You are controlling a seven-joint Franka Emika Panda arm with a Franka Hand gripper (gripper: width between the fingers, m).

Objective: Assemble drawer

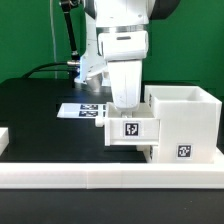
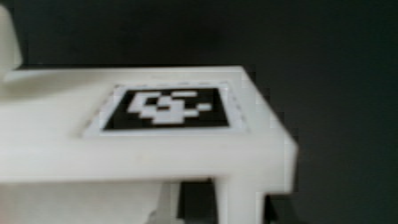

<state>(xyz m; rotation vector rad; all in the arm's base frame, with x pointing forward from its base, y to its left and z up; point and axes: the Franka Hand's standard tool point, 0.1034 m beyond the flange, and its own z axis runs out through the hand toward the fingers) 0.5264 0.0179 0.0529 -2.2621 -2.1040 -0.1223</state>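
A small white box tray (image 1: 131,131) with a black-and-white tag on its front stands against the exterior view's left side of the large hollow cube casing (image 1: 186,120). My gripper (image 1: 125,103) reaches straight down into the tray's top, and its fingertips are hidden by the tray's walls. In the wrist view a tagged white face of the tray (image 2: 169,107) fills much of the frame. The jaws stand close together at its edge, with only a narrow dark gap between them, and look shut on the tray's wall. The second tray is partly in view, shut in the casing below the first.
The marker board (image 1: 84,110) lies flat on the black table behind the tray. A long low white bar (image 1: 110,180) runs along the table's front edge, close below the tray and casing. A black cable lies at the back left.
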